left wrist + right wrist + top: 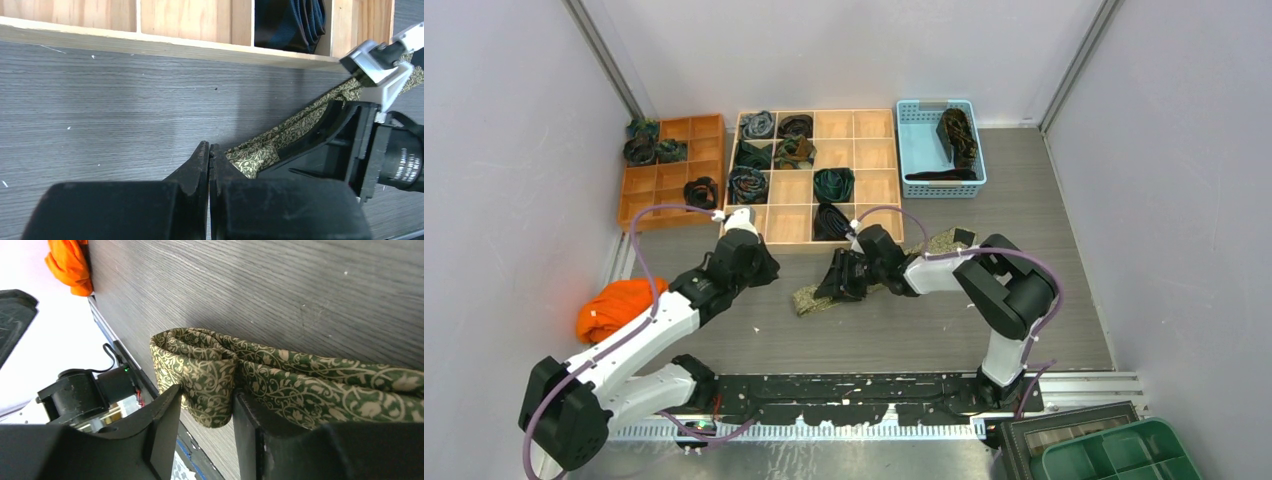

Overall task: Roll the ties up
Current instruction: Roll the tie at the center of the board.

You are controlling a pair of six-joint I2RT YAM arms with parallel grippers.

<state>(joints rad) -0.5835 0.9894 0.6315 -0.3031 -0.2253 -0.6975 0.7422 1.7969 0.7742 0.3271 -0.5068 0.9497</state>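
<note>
Step in hand: starting the roll on the olive-gold tie (809, 298), which lay flat & diagonal on the table (1024, 200), just in front of the wooden tray (874, 155). Right gripper (207, 396) straddled the tie's folded-over near end. Its fingers stood apart and the fold looked puffy, not pinched, so judged released. Left gripper (209, 150) hovered just beside the tie, clenched on nothing. Next move prob. calls for re-gripping the fold & turning it over along the strip, keeping the coil tight. Containers: wooden tray had coiled ties in approx. seven cells, the rest bare; orange tray (699, 150) held a few more; blue basket (919, 150) held dark ties, not coiled.
</note>
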